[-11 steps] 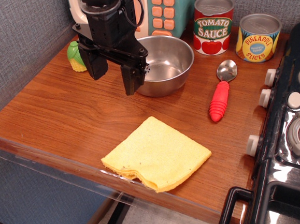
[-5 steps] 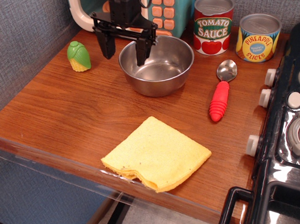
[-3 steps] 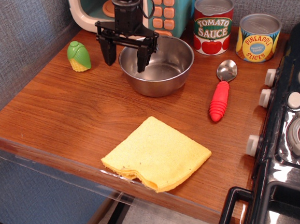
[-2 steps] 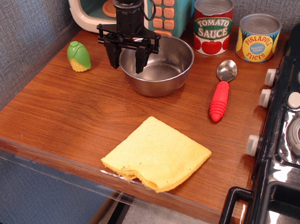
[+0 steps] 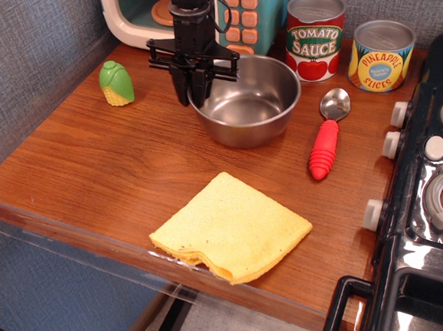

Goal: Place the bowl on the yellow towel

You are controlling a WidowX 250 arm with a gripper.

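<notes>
Claw [image 5: 193,95] now closed on bowl [image 5: 249,100] rim, bowl nudged right

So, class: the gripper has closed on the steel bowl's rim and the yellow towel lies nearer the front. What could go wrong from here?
1. The gripper pinches only the near-left rim of the bowl; the bowl may tilt or slip when lifted.
2. The yellow towel lies at the counter's front edge; a careless placement might push it off.

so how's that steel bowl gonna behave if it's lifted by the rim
The bowl looks rigid, so it should keep its shape. Its shiny rim may be slippery where the gripper closes on it. Held on one side only, it will probably tilt; being empty, it likely weighs little.
</notes>
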